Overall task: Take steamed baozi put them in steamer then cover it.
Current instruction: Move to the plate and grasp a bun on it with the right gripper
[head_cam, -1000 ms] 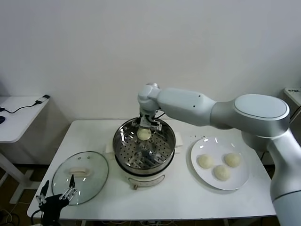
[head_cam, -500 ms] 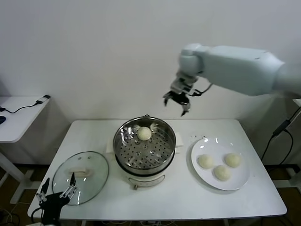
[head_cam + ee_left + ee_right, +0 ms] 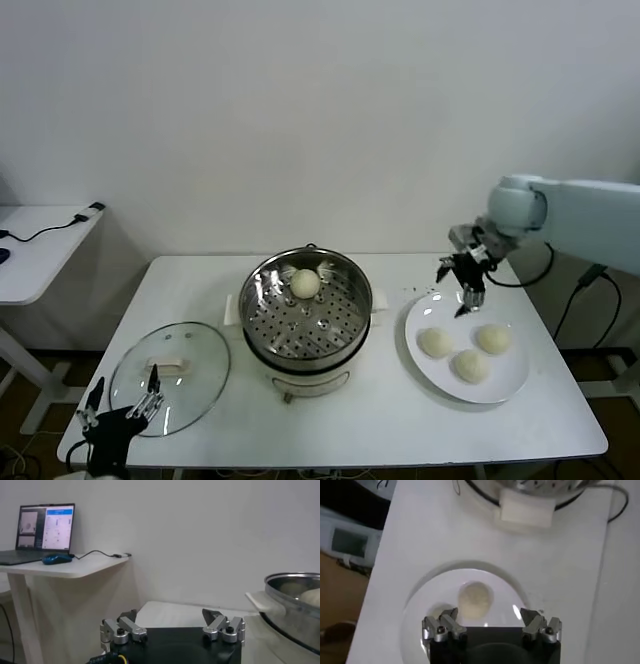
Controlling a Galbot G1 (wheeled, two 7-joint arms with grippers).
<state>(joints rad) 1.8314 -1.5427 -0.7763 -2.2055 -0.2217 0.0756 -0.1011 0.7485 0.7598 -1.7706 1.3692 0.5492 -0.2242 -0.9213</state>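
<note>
Head view: right end effector [image 3: 461, 283] hovered w/ fingers spread, empty, over plate [image 3: 515, 380] at bench [image 3: 380, 420] right edge, above three baozi [image 3: 436, 343]. Steamer [image 3: 306, 312] at bench centre held one baozi. Left end effector [image 3: 118, 415] idled spread, empty, off front-left corner.

Right wrist view: one baozi [image 3: 475, 599] lay between spread fingers [image 3: 445, 626].

Four baozi: one [image 3: 306, 283] in the single steamer [image 3: 306, 312], three [image 3: 436, 343] [image 3: 493, 338] [image 3: 471, 366] on the one plate [image 3: 505, 385] below the right gripper's [image 3: 459, 282] spread jaws. One glass lid [image 3: 170, 376], two grippers; the left gripper [image 3: 118, 412] gapes beside that lid.

Glass lid [image 3: 170, 376], white plate [image 3: 505, 385] (laptop [image 3: 44, 530] aside)
</note>
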